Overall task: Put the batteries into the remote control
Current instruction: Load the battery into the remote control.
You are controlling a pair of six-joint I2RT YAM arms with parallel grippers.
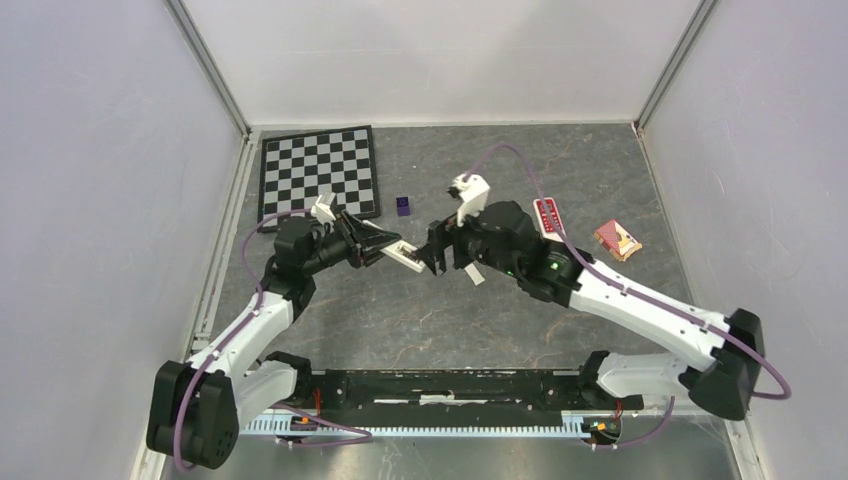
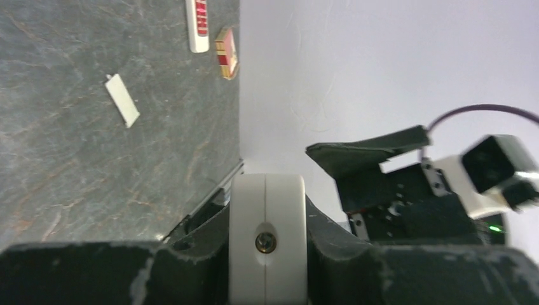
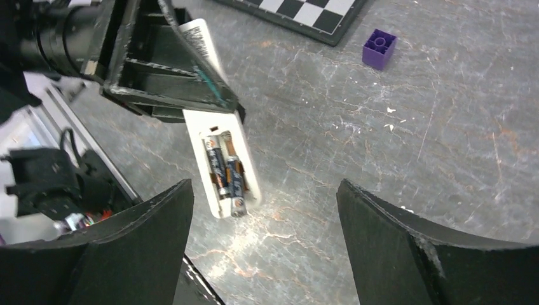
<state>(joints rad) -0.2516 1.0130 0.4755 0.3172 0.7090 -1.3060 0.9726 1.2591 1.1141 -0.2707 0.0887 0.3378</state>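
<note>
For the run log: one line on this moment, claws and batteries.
left claw: shut on remote control | right claw: open | batteries: both in open compartment | cover: lying on table

White remote (image 2: 266, 241) (end-on) between fingers (image 2: 76, 273)

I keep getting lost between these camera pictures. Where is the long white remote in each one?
Top view: the remote sits just left of centre.
Left wrist view: bottom centre; the rounded white end between the dark fingers seems to be it.
Right wrist view: left of centre, back open, two batteries inside.
Shared landmark: the left gripper clamped on it, seen in all three.
</note>
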